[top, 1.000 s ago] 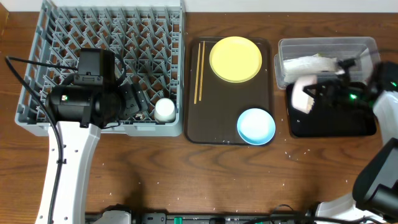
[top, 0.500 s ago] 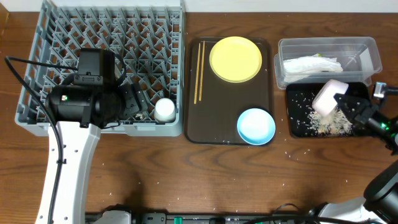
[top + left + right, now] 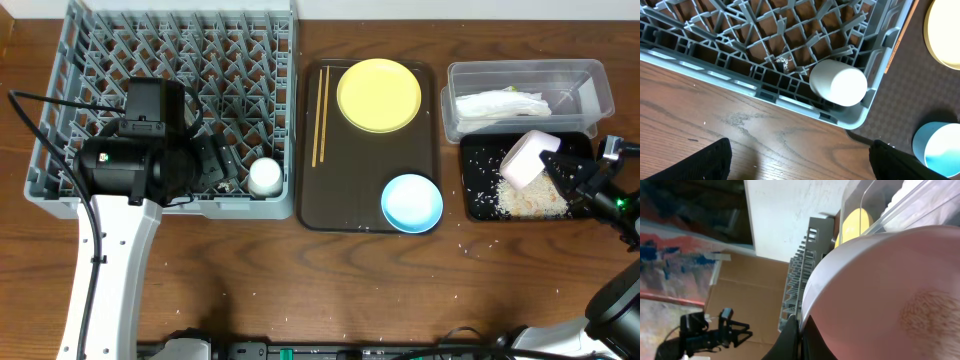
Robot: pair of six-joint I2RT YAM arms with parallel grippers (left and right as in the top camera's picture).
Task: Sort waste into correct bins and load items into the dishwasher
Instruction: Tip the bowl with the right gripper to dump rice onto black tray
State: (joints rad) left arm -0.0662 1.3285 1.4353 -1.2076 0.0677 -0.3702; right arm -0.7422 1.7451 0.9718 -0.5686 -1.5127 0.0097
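A white bowl point(image 3: 528, 158), tilted over the rice-strewn black tray point(image 3: 472, 205), was gripped by the right gripper point(image 3: 550, 164), fingertips hidden; the left gripper point(image 3: 800, 162) was seen open.

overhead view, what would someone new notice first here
The white bowl tipped in the right arm's shut jaws over the black tray at far right, rice heaped in the tray beneath it. Next the big grey dish rack at left, with the left arm over its lower edge and a white cup in its lower right corner. Between them a brown tray carries a yellow plate, a blue bowl and chopsticks.
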